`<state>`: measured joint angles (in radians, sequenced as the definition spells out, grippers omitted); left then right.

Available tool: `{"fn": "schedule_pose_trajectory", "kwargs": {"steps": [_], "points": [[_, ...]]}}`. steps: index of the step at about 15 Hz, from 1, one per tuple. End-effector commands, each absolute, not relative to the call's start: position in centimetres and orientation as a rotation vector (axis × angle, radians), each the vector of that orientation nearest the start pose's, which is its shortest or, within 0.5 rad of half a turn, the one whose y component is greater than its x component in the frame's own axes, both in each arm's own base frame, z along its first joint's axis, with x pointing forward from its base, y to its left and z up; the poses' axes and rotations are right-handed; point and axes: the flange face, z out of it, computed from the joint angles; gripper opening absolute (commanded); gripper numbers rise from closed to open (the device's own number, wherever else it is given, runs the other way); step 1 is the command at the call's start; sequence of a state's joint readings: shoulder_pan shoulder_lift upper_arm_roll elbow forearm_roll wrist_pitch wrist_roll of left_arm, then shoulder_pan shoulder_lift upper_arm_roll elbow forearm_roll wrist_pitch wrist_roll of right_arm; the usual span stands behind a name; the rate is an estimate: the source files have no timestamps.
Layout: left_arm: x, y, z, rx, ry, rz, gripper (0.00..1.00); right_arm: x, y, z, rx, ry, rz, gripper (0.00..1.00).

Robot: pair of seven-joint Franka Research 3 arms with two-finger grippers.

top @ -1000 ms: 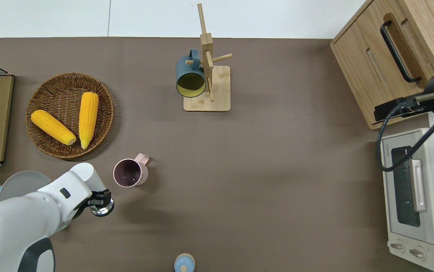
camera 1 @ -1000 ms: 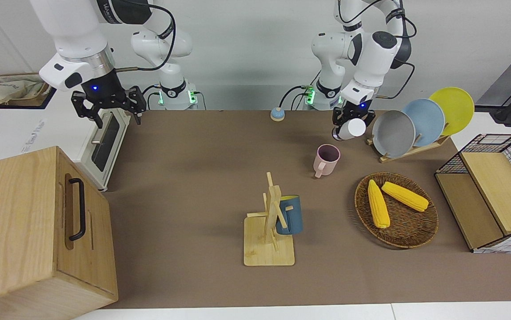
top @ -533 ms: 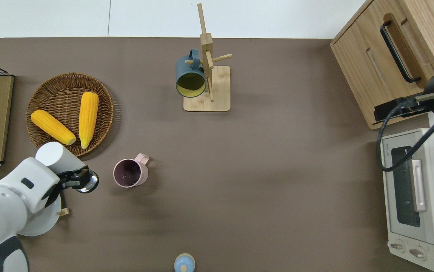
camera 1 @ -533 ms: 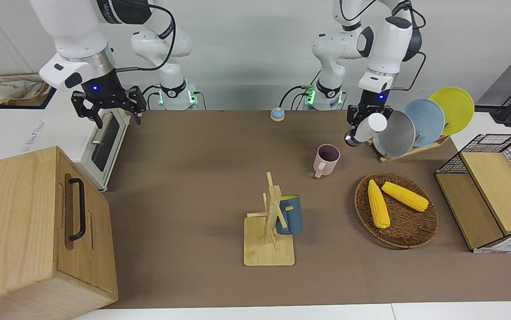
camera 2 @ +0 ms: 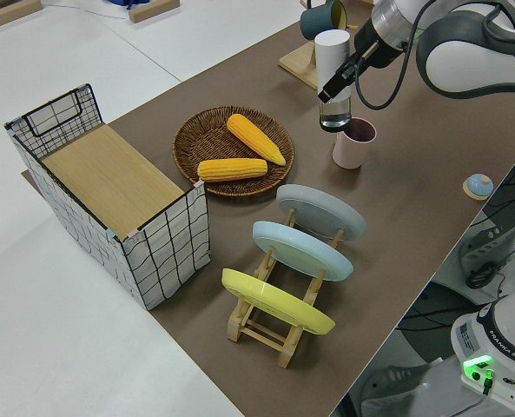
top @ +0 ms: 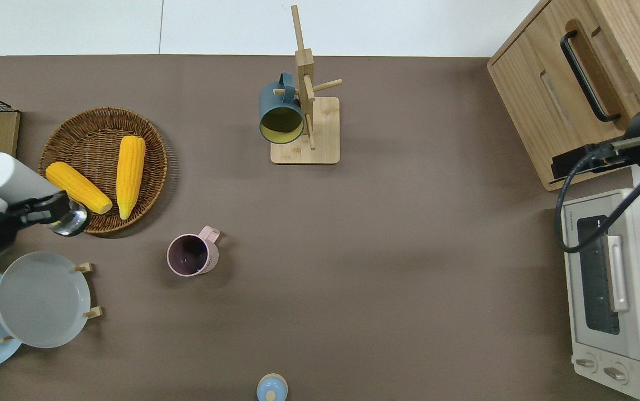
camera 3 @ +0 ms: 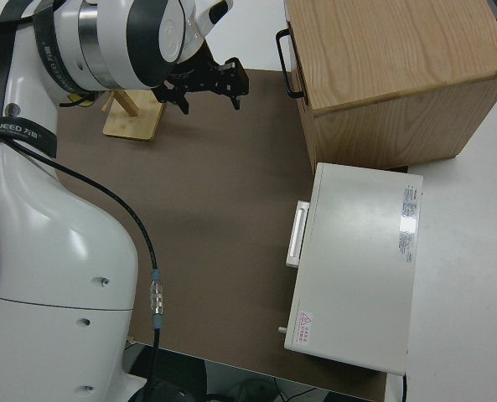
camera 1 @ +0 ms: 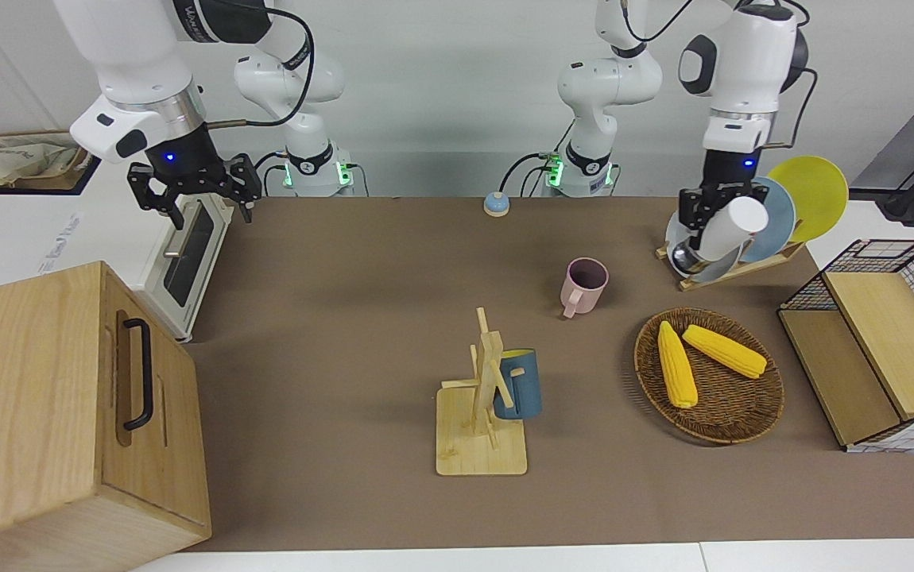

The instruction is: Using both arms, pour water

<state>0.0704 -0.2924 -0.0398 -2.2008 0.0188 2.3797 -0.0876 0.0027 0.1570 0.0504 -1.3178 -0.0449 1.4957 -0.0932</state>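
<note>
Right gripper [camera 1: 191, 187]: parked, fingers spread wide, nothing between them.

Blue mug [camera 1: 517, 384]: hanging on the wooden mug rack [camera 1: 482, 413], mid-table. Not involved.

Pink mug [camera 1: 585, 284]: upright on the table, mouth open, handle turned away from the robots. Presumed pour target. Contents not discernible.

Left gripper [camera 1: 698, 230]: pinching a white bottle [camera 1: 729, 227] low on its body, near the shiny base. Bottle tilted, white end up, held in the air over the robot-side rim of the wicker basket [top: 147, 128], close to one corn cob [top: 78, 187]. Well apart from the pink mug, toward the left arm's end of the table.

Plate rack [camera 1: 743, 264]: close to the held bottle in the front view.

Risks:
- Spill onto corn or plates if tipped further while moving away from the mug.
- Low pinch on a smooth body: possible slip or swing during the move.
- Knock against a plate on a careless sweep.
</note>
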Motion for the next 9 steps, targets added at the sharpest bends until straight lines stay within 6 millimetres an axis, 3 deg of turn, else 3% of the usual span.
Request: {"fn": "schedule_pose_trajectory", "kwargs": {"steps": [1,4,9], "points": [[54.0,5.5,60.1,-2.959,-0.215,-0.826,0.00,59.0,2.5,64.7,-3.152,-0.202,-0.046,0.983],[56.1,9.2,62.0,-2.926,-0.258,-0.880,0.00,59.0,2.5,64.7,-3.152,-0.202,-0.046,0.983],[58.2,15.8,63.3,-2.919,-0.243,-0.961,0.00,59.0,2.5,64.7,-3.152,-0.202,-0.046,0.983]]}}
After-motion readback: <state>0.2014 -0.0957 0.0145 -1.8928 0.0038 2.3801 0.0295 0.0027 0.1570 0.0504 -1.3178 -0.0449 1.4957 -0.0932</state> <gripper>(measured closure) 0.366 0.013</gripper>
